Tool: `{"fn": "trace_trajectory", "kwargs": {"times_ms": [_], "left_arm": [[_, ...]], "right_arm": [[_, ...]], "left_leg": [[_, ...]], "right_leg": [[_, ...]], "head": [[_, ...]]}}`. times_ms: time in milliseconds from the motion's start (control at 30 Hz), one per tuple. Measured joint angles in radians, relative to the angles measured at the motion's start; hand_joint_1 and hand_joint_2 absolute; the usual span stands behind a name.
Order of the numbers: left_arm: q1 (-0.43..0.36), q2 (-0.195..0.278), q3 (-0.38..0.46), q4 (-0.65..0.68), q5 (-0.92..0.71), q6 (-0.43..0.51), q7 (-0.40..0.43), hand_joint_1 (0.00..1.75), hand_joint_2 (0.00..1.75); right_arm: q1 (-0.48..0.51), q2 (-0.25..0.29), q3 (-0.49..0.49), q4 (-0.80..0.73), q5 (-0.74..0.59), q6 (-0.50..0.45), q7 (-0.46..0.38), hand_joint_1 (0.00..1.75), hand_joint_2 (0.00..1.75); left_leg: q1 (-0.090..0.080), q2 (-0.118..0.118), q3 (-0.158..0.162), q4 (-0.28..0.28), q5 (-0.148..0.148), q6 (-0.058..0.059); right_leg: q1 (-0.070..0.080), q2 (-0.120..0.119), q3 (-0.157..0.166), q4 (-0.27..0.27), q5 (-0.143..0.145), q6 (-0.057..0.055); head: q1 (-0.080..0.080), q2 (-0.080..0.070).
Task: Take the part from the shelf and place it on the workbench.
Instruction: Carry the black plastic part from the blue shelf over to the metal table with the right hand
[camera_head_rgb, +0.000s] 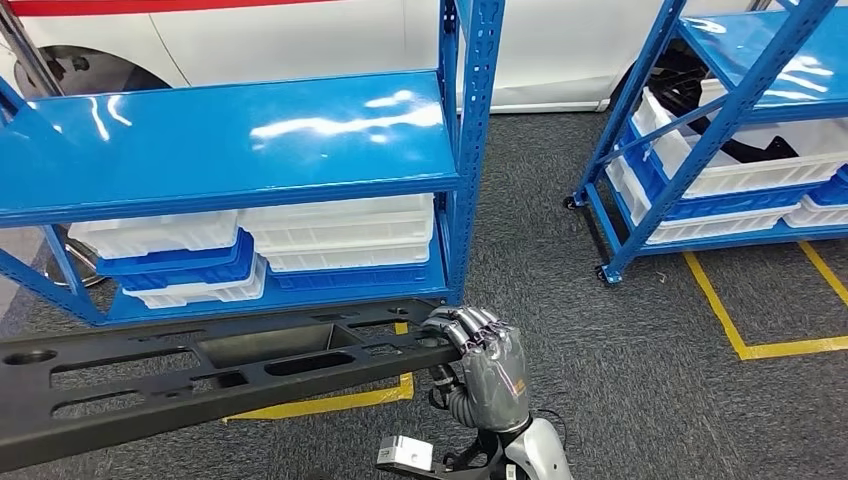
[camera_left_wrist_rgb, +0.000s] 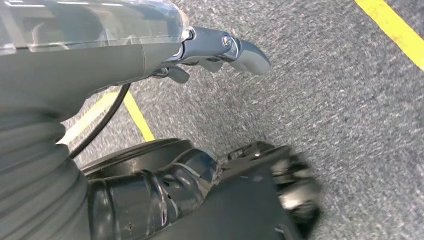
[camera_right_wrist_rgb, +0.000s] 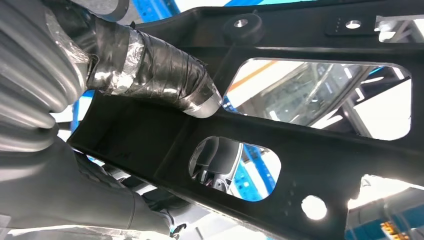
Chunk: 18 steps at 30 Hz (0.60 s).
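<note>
Right hand (camera_head_rgb: 490, 365) grasping the black part (camera_head_rgb: 200, 375) at its end, fingers (camera_head_rgb: 462, 328) curled over the edge, before the blue shelf (camera_head_rgb: 230, 140). Left hand (camera_left_wrist_rgb: 150, 195) open and empty over the carpet.

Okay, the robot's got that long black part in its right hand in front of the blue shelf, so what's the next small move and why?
Probably step back and begin turning away from the blue shelf, keeping the long black part level. The right hand grips one end of the part, which is already off the shelf and hangs over the carpet, and no workbench is in sight.
</note>
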Motion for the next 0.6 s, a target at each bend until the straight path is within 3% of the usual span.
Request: {"fn": "trace_trajectory", "kwargs": {"times_ms": [33, 67, 133, 167, 233, 267, 333, 400, 467, 533, 567, 600], "left_arm": [[0.002, 0.0, 0.0, 0.0, 0.0, 0.0, 0.0, 0.0, 1.75], [0.003, 0.0, 0.0, 0.0, 0.0, 0.0, 0.0, 0.0, 1.75], [0.003, 0.001, 0.0, 0.0, 0.0, 0.0, 0.0, 0.0, 1.75], [0.004, 0.002, 0.0, 0.0, 0.0, 0.001, 0.0, 0.0, 1.75], [0.003, 0.002, 0.0, 0.0, 0.0, 0.001, 0.001, 0.0, 1.75], [0.003, 0.002, 0.0, 0.0, 0.0, 0.001, 0.001, 0.0, 1.75], [0.002, 0.002, 0.0, 0.0, 0.001, 0.001, 0.001, 0.0, 1.75], [0.002, 0.002, 0.0, 0.0, 0.002, 0.002, 0.0, 0.0, 1.75], [0.004, 0.002, 0.0, 0.0, 0.003, 0.002, 0.0, 0.0, 1.75], [0.007, 0.003, 0.0, 0.0, 0.005, 0.002, 0.0, 0.0, 1.75], [0.008, 0.003, 0.0, 0.0, 0.006, 0.003, 0.0, 0.0, 1.75], [0.007, 0.003, 0.0, 0.0, 0.006, 0.003, 0.0, 0.0, 1.75]], "right_arm": [[0.001, 0.0, 0.0, 0.0, -0.002, 0.0, 0.0, 1.75, 1.75], [0.001, 0.0, -0.001, 0.0, -0.003, 0.0, 0.0, 1.75, 1.75], [0.001, 0.0, -0.001, 0.0, -0.005, 0.0, 0.0, 1.75, 1.75], [0.001, 0.0, -0.002, 0.0, -0.006, 0.0, 0.0, 1.75, 1.75], [0.001, 0.0, -0.002, 0.0, -0.007, 0.0, 0.0, 1.75, 1.75], [0.002, 0.0, -0.003, 0.0, -0.007, -0.001, 0.0, 1.75, 1.75], [0.007, -0.001, -0.005, -0.001, -0.007, -0.002, 0.0, 1.75, 1.75], [0.01, -0.003, -0.008, -0.004, -0.007, -0.002, 0.0, 1.75, 1.75], [0.013, -0.004, -0.01, -0.005, -0.007, -0.003, 0.0, 1.75, 1.75], [0.021, -0.005, -0.014, -0.006, -0.008, -0.003, 0.001, 1.75, 1.75], [0.026, -0.007, -0.017, -0.006, -0.009, -0.004, 0.001, 1.75, 1.75], [0.03, -0.008, -0.02, -0.006, -0.009, -0.004, 0.002, 1.75, 1.75]], "left_leg": [[0.001, -0.002, -0.016, 0.035, -0.004, -0.002], [0.002, -0.003, -0.015, 0.031, 0.014, -0.002], [0.007, -0.018, 0.032, -0.076, 0.083, -0.003], [0.01, -0.041, 0.059, -0.138, 0.109, -0.003], [0.013, -0.08, 0.086, -0.204, 0.123, 0.0], [0.011, -0.086, 0.087, -0.207, 0.12, 0.004], [0.01, -0.066, 0.087, -0.213, 0.126, 0.017], [0.011, -0.042, 0.089, -0.222, 0.134, 0.033], [0.007, -0.016, 0.088, -0.225, 0.136, 0.042], [0.002, 0.01, 0.086, -0.224, 0.136, 0.044], [0.001, 0.022, 0.086, -0.224, 0.135, 0.044], [-0.001, 0.033, 0.087, -0.224, 0.135, 0.044]], "right_leg": [[0.0, 0.01, -0.001, 0.003, 0.0, 0.0], [-0.001, 0.021, -0.003, 0.006, 0.0, 0.0], [-0.003, 0.046, -0.006, 0.015, -0.002, 0.003], [-0.003, 0.057, -0.01, 0.022, -0.003, 0.007], [-0.003, 0.078, -0.024, 0.032, -0.001, 0.019], [-0.004, 0.088, -0.03, 0.033, 0.003, 0.027], [-0.007, 0.099, -0.037, 0.032, 0.008, 0.041], [-0.006, 0.067, -0.059, 0.074, -0.021, 0.048], [-0.005, 0.023, -0.111, 0.189, -0.083, 0.052], [-0.005, 0.011, -0.155, 0.288, -0.117, 0.055], [-0.005, 0.009, -0.154, 0.293, -0.109, 0.054], [-0.004, 0.005, -0.134, 0.259, -0.086, 0.051]], "head": [[0.0, 0.0], [0.0, 0.0], [0.0, 0.0], [0.0, 0.0], [0.001, 0.0], [0.001, 0.0], [0.001, 0.0], [0.004, 0.0], [0.007, 0.0], [0.007, 0.0], [0.007, 0.0], [0.007, 0.0]]}}
